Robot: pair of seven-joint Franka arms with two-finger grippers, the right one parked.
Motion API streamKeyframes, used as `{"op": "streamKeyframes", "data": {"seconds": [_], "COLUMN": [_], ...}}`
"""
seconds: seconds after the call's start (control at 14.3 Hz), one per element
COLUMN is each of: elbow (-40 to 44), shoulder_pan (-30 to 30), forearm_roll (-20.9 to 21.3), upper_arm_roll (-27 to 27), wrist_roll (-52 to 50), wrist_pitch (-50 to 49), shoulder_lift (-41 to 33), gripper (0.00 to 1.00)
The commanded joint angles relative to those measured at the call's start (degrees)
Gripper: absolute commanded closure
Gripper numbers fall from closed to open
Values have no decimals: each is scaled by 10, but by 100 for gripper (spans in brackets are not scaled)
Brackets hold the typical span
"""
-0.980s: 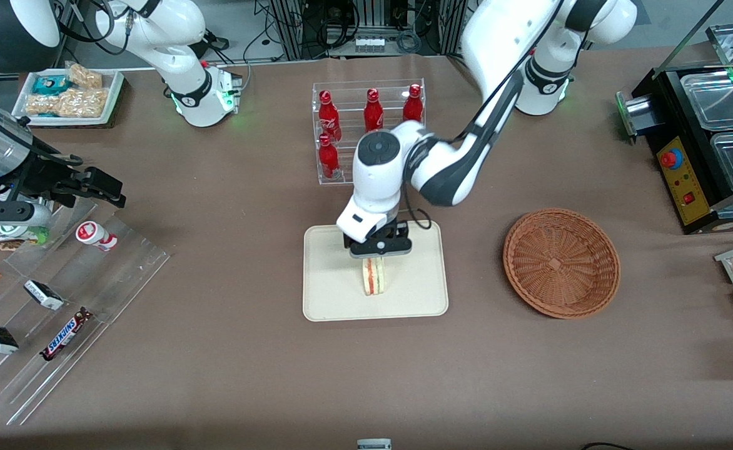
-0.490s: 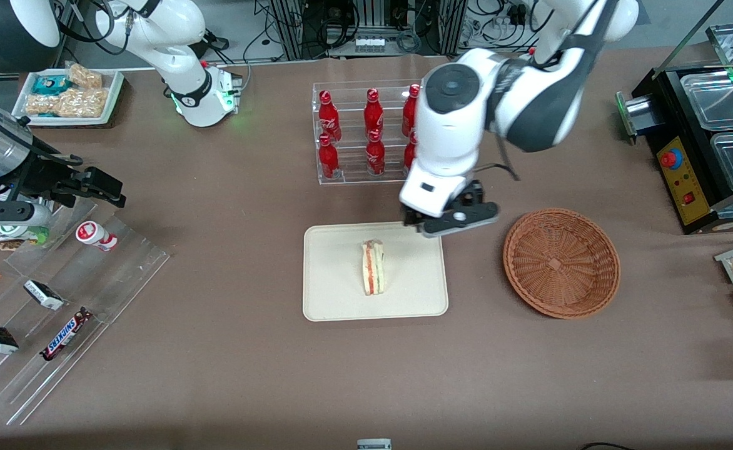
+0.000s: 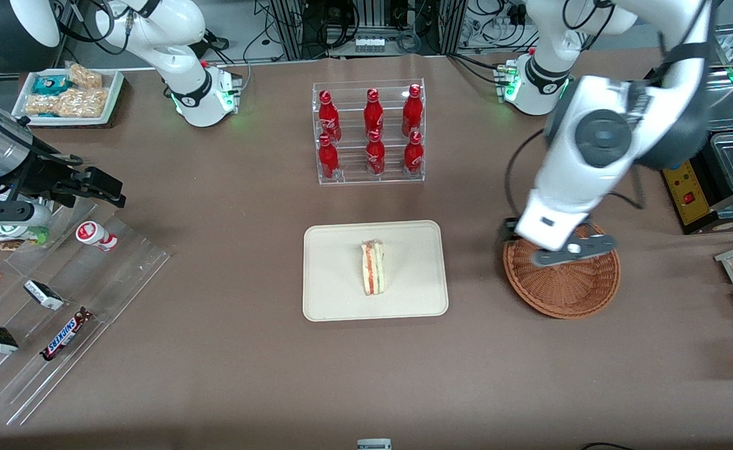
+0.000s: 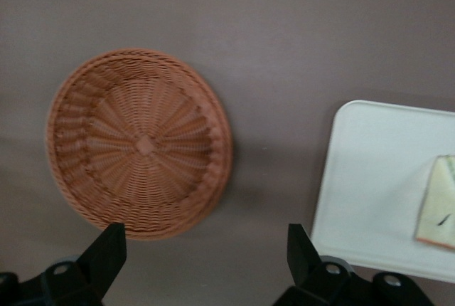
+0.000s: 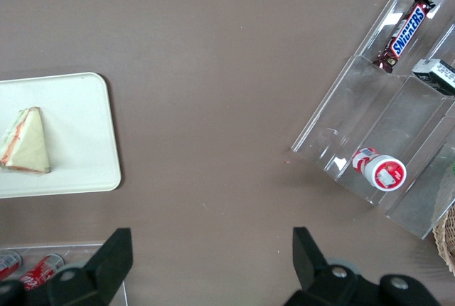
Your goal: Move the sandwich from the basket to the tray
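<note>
We are viewing the sandwich point(image 3: 373, 269) lying on the tray point(image 3: 335, 300), well apart from the basket point(image 3: 582, 294). Our tool point(image 3: 563, 253), fingers apart and empty, is hovering above the basket; descending carelessly, it is risking knocking the basket across the tabletop point(image 3: 216, 375).

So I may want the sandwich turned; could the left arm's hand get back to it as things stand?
Probably yes: the hand hangs open over the basket, and the sandwich lies uncovered on the tray, with nothing between them.
</note>
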Motion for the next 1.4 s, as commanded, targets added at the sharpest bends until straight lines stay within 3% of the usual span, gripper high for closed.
{"op": "streamKeyframes", "data": {"seconds": [0.0, 0.21, 0.56, 1.33], "elbow": [-50, -46, 48, 61], "shoulder_pan": [56, 121, 125, 117], "forearm_roll": [-19, -44, -39, -45], "upper_arm_roll": [-7, -13, -6, 7], "wrist_roll": [87, 199, 298, 303], "wrist_pitch": [-24, -74, -148, -183], "shoulder_lift": [-65, -102, -102, -102], "gripper": [0, 0, 0, 0]}}
